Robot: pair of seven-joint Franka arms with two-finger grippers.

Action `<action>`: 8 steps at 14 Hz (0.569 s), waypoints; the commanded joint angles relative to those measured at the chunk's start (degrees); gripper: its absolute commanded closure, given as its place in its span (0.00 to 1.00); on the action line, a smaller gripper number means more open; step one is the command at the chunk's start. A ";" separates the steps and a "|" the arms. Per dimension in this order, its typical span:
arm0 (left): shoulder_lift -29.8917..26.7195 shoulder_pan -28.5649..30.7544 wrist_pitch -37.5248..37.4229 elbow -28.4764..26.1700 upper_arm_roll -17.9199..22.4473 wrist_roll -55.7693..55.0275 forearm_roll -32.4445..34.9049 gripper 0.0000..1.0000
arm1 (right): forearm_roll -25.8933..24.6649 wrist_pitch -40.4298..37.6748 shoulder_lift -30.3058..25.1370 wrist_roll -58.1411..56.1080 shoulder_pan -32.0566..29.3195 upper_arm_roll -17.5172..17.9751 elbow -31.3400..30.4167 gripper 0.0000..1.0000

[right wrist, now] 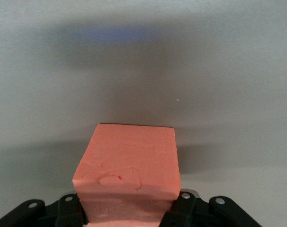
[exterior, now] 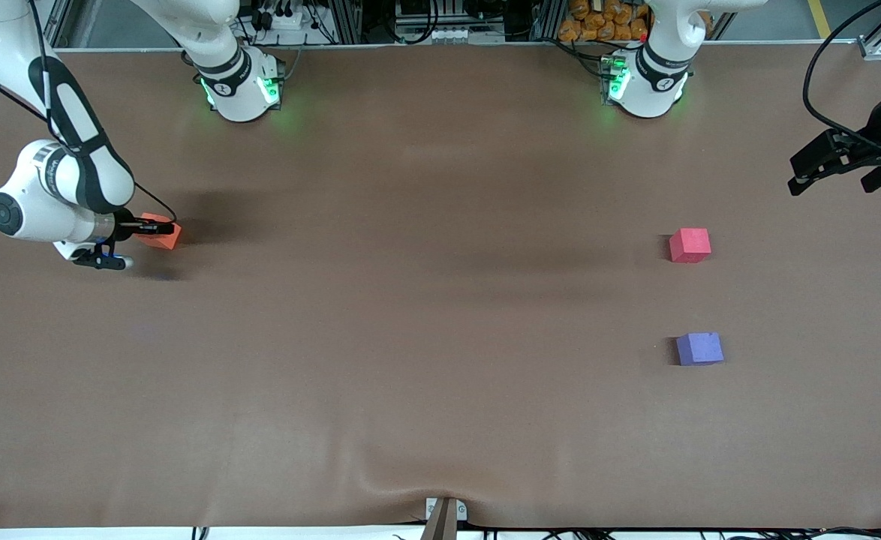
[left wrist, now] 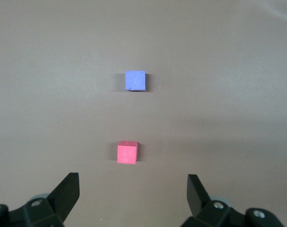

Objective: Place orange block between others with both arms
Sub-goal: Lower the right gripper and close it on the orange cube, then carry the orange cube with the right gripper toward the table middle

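Between right hand [right wrist: 129, 215] fingers, orange block [right wrist: 129, 163].

You have a brown cover over the counter [exterior: 440, 337], puckered into a wrinkle at the edge nearest the front camera. A small metal bracket [exterior: 444, 514] sits right at that wrinkle. Along the edge by the bases, you can see aluminium framing [exterior: 350, 19], tangled black cables [exterior: 418, 19] and a heap of orange objects [exterior: 605, 19].

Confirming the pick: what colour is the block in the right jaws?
Orange block; right wrist view shows it best.
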 commanded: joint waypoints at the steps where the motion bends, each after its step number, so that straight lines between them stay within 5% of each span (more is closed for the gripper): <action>1: 0.24 0.21 -0.38 0.60 -0.34 0.68 0.73 0.00 | 0.28 -2.83 -2.12 -0.68 3.62 1.68 1.86 1.00; 5: 0.33 0.21 -0.29 0.51 -0.34 0.68 0.73 0.00 | 0.63 -5.72 -6.15 -0.34 12.85 5.28 5.63 1.00; 8: 0.33 0.21 -0.21 0.51 -0.25 0.68 0.65 0.00 | 4.05 -16.79 -5.82 0.63 19.88 7.05 18.34 1.00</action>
